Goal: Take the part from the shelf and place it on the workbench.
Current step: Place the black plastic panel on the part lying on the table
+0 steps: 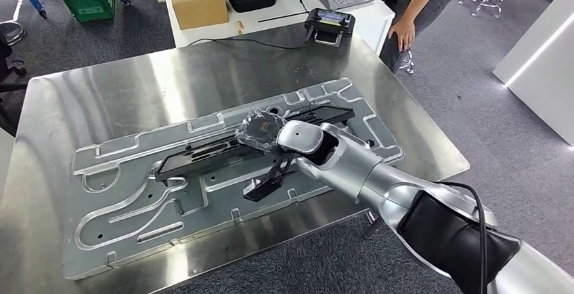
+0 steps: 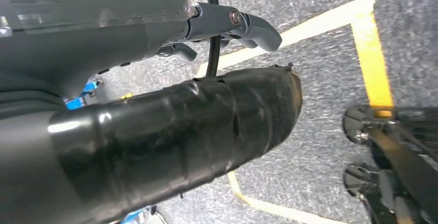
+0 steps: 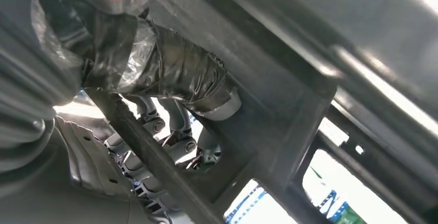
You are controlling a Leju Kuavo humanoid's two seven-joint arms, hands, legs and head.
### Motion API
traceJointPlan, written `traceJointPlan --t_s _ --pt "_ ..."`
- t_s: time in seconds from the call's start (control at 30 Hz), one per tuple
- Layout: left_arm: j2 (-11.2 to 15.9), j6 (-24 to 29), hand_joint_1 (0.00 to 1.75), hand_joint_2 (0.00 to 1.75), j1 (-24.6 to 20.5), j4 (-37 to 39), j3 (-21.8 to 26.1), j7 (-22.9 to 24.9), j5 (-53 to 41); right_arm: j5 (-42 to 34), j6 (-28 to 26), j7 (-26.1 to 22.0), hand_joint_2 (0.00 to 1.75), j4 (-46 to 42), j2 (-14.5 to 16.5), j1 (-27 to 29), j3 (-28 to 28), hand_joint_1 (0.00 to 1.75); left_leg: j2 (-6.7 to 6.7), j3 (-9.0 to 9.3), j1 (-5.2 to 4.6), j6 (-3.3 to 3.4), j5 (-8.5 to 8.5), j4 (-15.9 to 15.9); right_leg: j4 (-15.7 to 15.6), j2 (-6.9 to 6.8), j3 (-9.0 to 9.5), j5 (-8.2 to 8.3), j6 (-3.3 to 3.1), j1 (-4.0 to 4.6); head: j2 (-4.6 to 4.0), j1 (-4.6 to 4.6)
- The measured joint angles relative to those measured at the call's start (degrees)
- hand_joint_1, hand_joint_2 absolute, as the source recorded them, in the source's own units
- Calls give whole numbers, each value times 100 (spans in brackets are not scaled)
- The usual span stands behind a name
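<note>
One arm reaches in from five o'clock of the head view, its right hand (image 1: 260,131) at the picture's centre, wrapped around the long black part (image 1: 223,150); the right wrist view shows the taped thumb (image 3: 170,72) over a bar of the part and the fingers (image 3: 175,146) curled under it, so the hand grips it. The part lies slantwise across the grey recessed plate (image 1: 122,240) on the steel workbench (image 1: 88,104), and whether it rests fully or hangs a little above I cannot tell. My worry is release: fingers threaded through the frame may snag as they open and drag the part askew, or tip one end out of the plate. The left hand (image 2: 227,28) hangs over the floor, loosely curled, holding nothing. At one o'clock, well beyond the plate, a person's hand (image 1: 403,34) hangs beside the white table (image 1: 284,3); it could stray into the arm's way.
</note>
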Motion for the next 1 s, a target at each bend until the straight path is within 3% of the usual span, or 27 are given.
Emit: traceJointPlan --t_s 0.1,0.13,0.17,0.3,0.6,1.0 --pt "0 -22 0 131 -6 -1 1 -3 -9 -10 1 -9 0 50 37 26 74 0 1 4 -9 14 -2 5 -3 0 5 6 30 -9 0 0" --pt "0 -28 0 175 -5 -1 1 -3 -19 -14 4 -17 0 66 46 41 98 0 0 4 -10 18 1 6 -3 0 6 10 38 -10 0 0" --pt "0 -38 0 175 -4 0 1 -2 -33 -18 9 -27 0 81 56 62 129 0 -1 3 -11 21 3 8 -3 -1 7 14 48 -10 0 -1" --pt "-2 -68 0 0 10 1 2 12 -50 -37 21 -34 0 121 99 139 227 0 -4 1 -10 26 7 12 -3 -4 7 20 63 -10 1 -1" --pt "-4 8 0 0 14 -1 122 69 117 -15 -181 347 0 -56 33 135 323 0 -2 4 -6 24 7 12 8 -2 -1 13 73 -7 -1 0" --pt "-31 122 0 0 39 -1 273 156 170 533 -546 1086 0 -1878 -676 193 -51 0 -4 -5 -20 37 -12 39 4 -3 3 2 94 -30 -1 -2"
